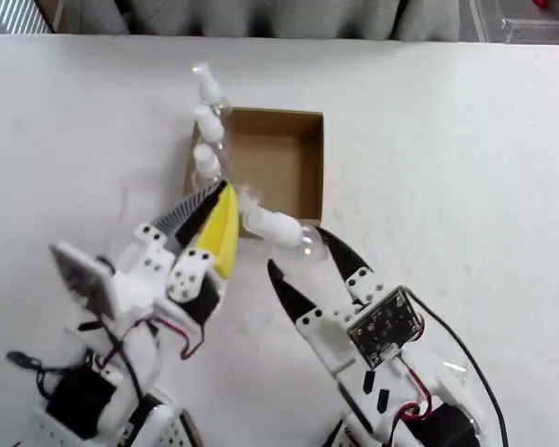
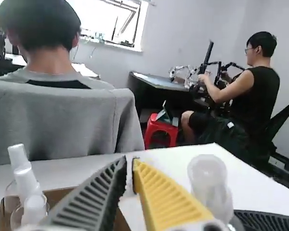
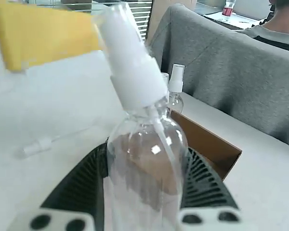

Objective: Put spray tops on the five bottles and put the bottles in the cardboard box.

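White tabletop (image 1: 466,140) carries everything, and on it sits one open brown cardboard box (image 1: 275,154). Two arms work at the box wall nearest them. The black-fingered right gripper (image 1: 296,251) is clamped around a clear round plastic bottle (image 3: 144,163) with a white spray head, which leans just outside that wall. The left gripper (image 1: 222,191), one yellow finger and one grey ribbed one, is pressed closed on nothing, its tips next to the bottle's head. From where I stand the head looks crooked, so I'd judge the job now is seating it on the neck. Done well, the left gripper gets the head on straight first, then backs away from the box. Then the bottle goes over the near wall, comes upright, and is lowered onto the bare floor away from the standing bottles (image 1: 210,124), released only once it rests. I count one box and four bottles: the held one, plus three capped ones in a row along the box wall on the left arm's side, inside or just beside I cannot tell. One loose white spray top (image 3: 38,144) with its tube lies on the table, apart from the box.
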Tool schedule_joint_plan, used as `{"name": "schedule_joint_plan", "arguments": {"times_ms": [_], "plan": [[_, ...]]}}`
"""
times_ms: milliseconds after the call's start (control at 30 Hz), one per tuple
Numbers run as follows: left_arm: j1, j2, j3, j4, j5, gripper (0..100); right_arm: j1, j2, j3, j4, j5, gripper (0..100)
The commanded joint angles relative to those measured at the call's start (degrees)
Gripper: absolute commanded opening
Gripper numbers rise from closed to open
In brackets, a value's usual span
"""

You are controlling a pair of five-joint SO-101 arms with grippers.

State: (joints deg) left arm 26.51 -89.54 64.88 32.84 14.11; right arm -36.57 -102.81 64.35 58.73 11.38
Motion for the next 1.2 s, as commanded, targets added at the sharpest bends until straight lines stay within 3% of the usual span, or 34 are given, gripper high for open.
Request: {"name": "schedule_joint_plan", "arguments": {"times_ms": [0,633,933,1067,1167], "plan": [[1.1,6.8,-5.9,-1.7,0.5,2,0.0,-0.2,-0.4,-0.2,-0.5,1.5],[8.6,7.6,-7.9,-1.7,0.6,2,0.0,-0.1,-0.4,0.2,-0.5,1.5],[7.9,7.3,-7.8,-1.4,0.6,2,0.4,-0.2,-0.3,0.2,-0.5,1.5],[4.4,6.6,-9.1,3.7,0.5,2,0.6,-0.1,-0.3,0.0,-0.5,1.5],[3.0,3.6,-9.1,7.2,0.5,2,4.6,0.0,-0.7,-1.0,-0.5,1.5]]}}
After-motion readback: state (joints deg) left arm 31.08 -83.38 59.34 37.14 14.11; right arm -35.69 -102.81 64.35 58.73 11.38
